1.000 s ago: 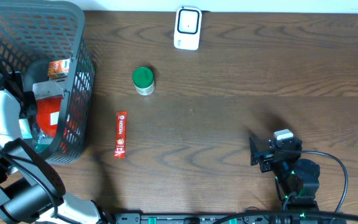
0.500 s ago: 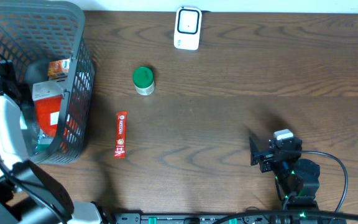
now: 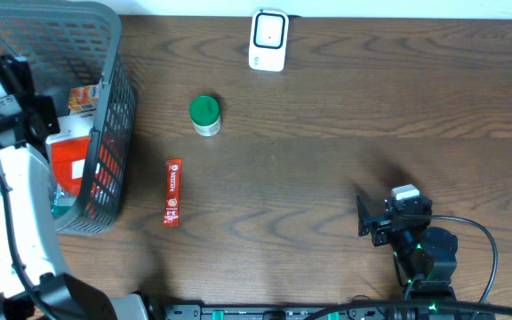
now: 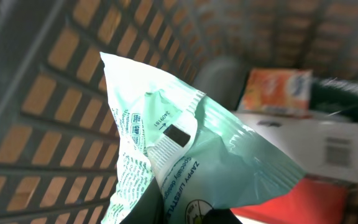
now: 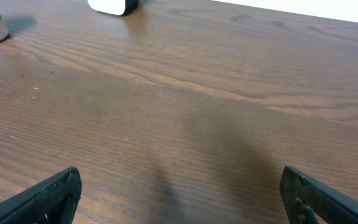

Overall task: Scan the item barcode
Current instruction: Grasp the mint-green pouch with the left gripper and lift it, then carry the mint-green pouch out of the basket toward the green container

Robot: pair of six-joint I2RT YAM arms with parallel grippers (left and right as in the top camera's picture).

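The left gripper (image 4: 179, 216) is clamping a mint-green pouch (image 4: 185, 155) inside the basket (image 3: 114, 107) at the table's (image 3: 327, 160) left edge, boxes (image 4: 275, 92) crowding it. Its arm (image 3: 20, 204) is sitting farther back than before; the right gripper (image 5: 179, 193) is gaping.

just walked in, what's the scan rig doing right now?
The left pincer is shut on a pale green pouch, held up inside the grey basket. The right pincer is open low over the table, holding nothing. The white scanner sits at the far edge. A green-lidded jar and a red stick pack lie on the table. Nothing is at the scanner yet.
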